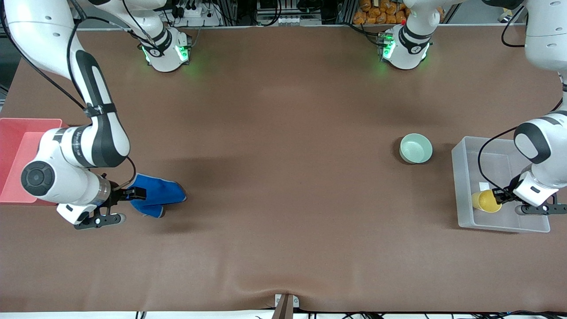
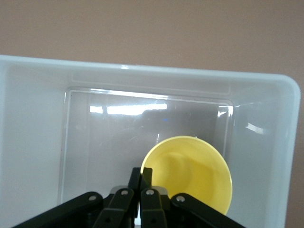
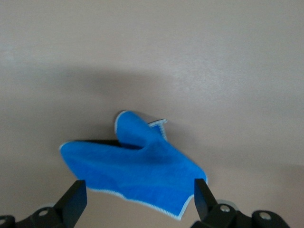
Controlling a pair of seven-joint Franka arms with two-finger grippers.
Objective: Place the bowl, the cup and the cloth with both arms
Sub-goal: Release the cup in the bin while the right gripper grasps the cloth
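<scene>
The yellow cup [image 1: 486, 201] is inside the clear plastic bin [image 1: 459, 177] at the left arm's end of the table. My left gripper [image 1: 499, 195] is shut on the cup's rim. The left wrist view shows the closed fingers [image 2: 142, 183] pinching the rim, with the cup [image 2: 192, 171] above the bin's floor [image 2: 109, 152]. The mint-green bowl [image 1: 416, 148] stands on the table beside the bin. The blue cloth [image 1: 160, 195] lies crumpled on the table. My right gripper [image 1: 139, 201] is open at its edge. The right wrist view shows the cloth [image 3: 137, 166] just past the open gripper [image 3: 138, 200].
A red tray [image 1: 17, 146] sits at the right arm's end of the table, beside the right arm's forearm. The brown table mat [image 1: 283, 177] is bare between the cloth and the bowl.
</scene>
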